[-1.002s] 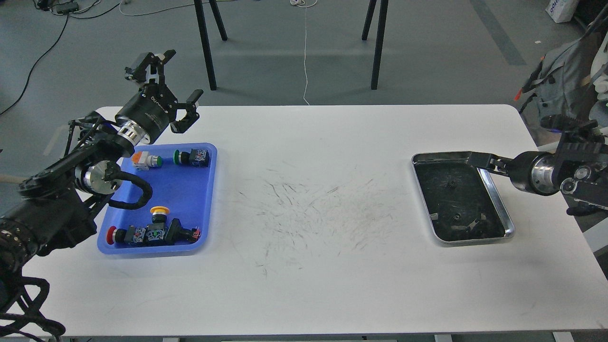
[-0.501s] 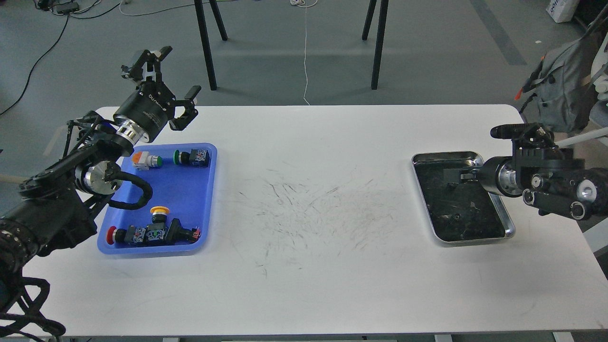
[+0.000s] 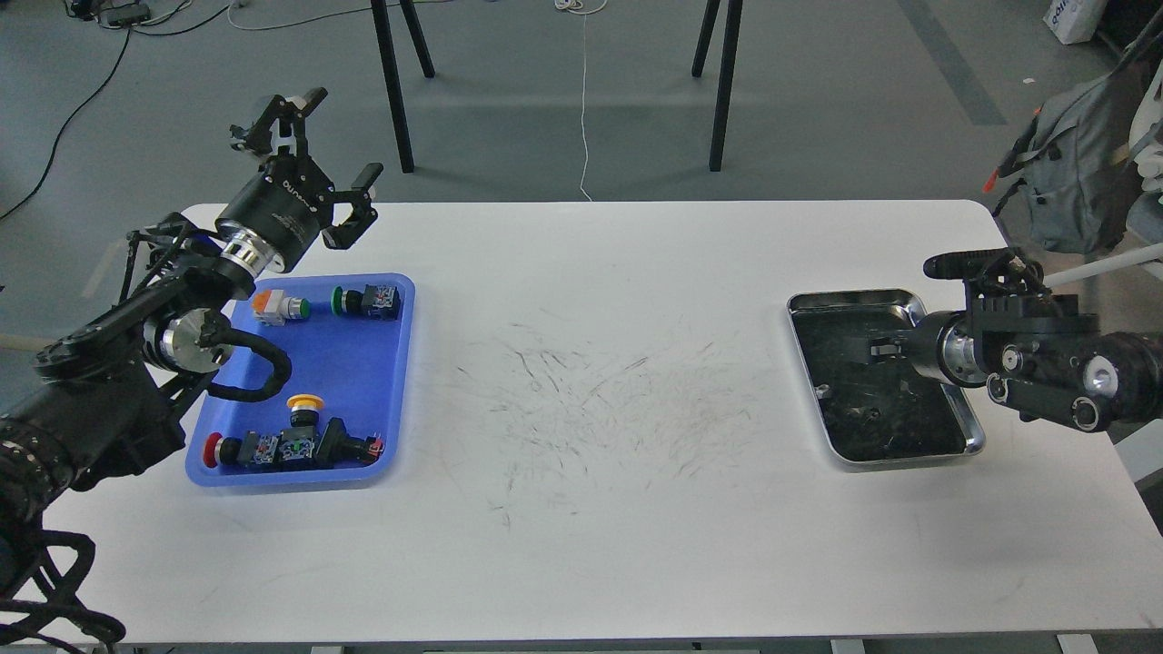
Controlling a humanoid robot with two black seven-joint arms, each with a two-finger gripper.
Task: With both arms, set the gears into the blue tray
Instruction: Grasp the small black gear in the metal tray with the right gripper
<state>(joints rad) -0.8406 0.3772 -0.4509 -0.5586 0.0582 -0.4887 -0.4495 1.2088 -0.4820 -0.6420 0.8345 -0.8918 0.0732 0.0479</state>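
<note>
The blue tray [image 3: 359,381] lies at the table's left and holds several coloured push-button switches; I see no gears in it. My left gripper [image 3: 329,143] hangs open and empty above the tray's far edge. The shiny steel tray [image 3: 972,427] sits at the right with a dark, scratched inside. A tiny dark speck there may be one of the gears [image 3: 869,416]; the others do not stand out against the dark floor. My right gripper [image 3: 877,349] reaches low into the steel tray's middle from the right. Its fingers merge with the dark background.
Push-buttons [image 3: 368,301] lie along the blue tray's far and near sides. The white table [image 3: 591,272] has a scuffed middle. Black stand legs [image 3: 392,91] rise behind the far edge, and a grey bag [image 3: 1072,173] hangs at the far right.
My right arm swung over the steel tray, turned at the wrist and brought its gripper down toward the tray's middle. The left arm has barely shifted.
</note>
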